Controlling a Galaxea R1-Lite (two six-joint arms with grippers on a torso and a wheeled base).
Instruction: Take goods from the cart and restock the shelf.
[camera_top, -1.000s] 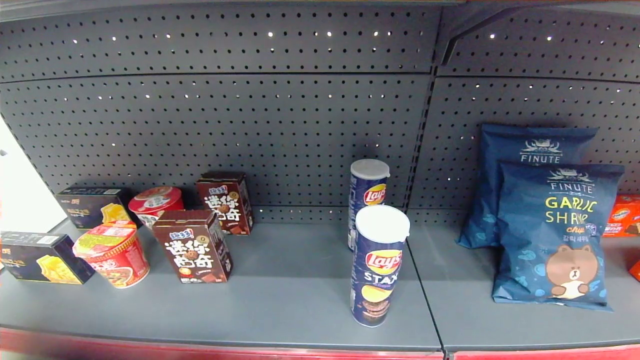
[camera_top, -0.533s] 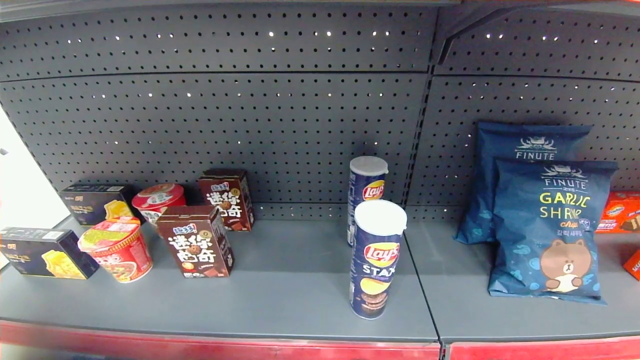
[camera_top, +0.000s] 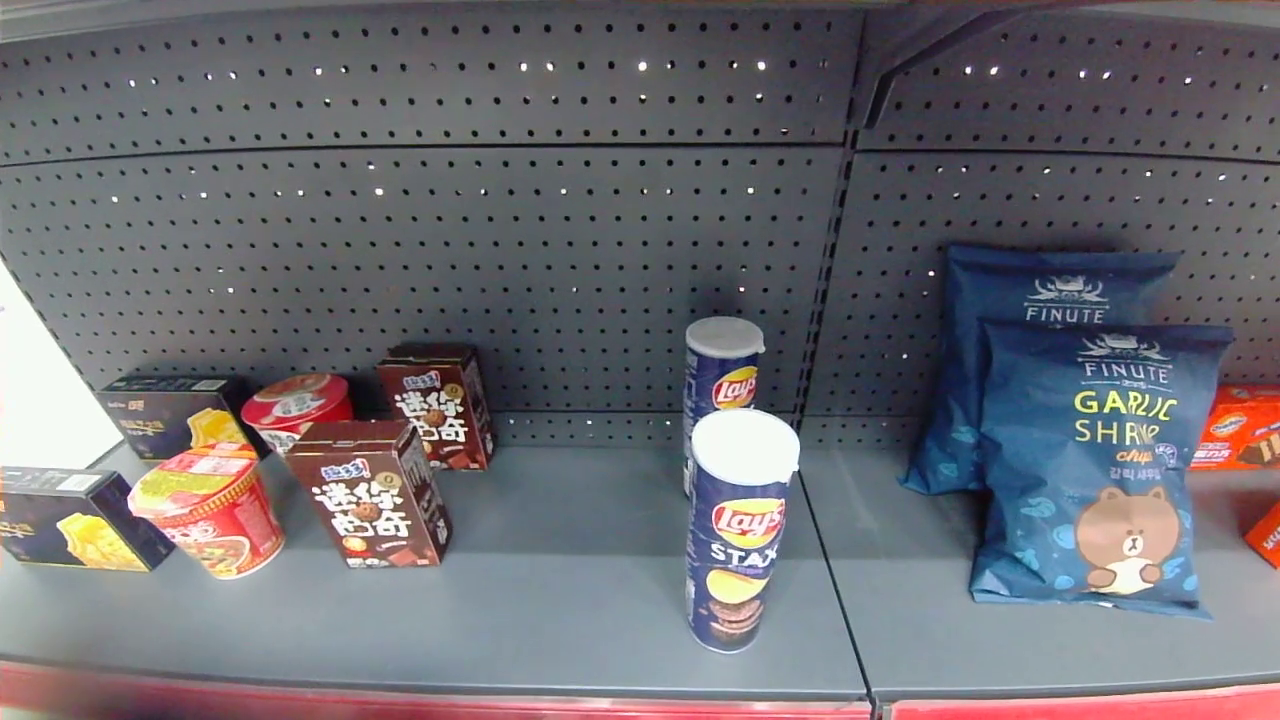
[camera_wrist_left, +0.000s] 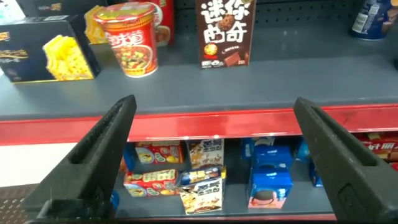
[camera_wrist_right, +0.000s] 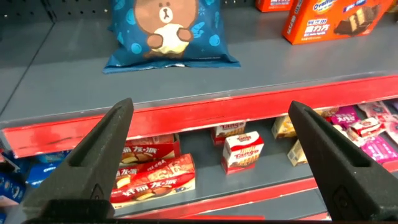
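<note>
Spanning the head view, the grey metal shelf (camera_top: 560, 560) carries two blue foil crisp bags (camera_top: 1095, 470) leaning near its right back edge, two tall blue chip tubes (camera_top: 738, 530) in line at its middle, and brown cardboard boxes (camera_top: 370, 495) toward its left end; the left gripper (camera_wrist_left: 214, 104) and right gripper (camera_wrist_right: 210, 106) gape wide, empty, before its red front edge

The head camera seems to have turned, sliding the shelf (camera_top: 580, 570) leftward.
</note>
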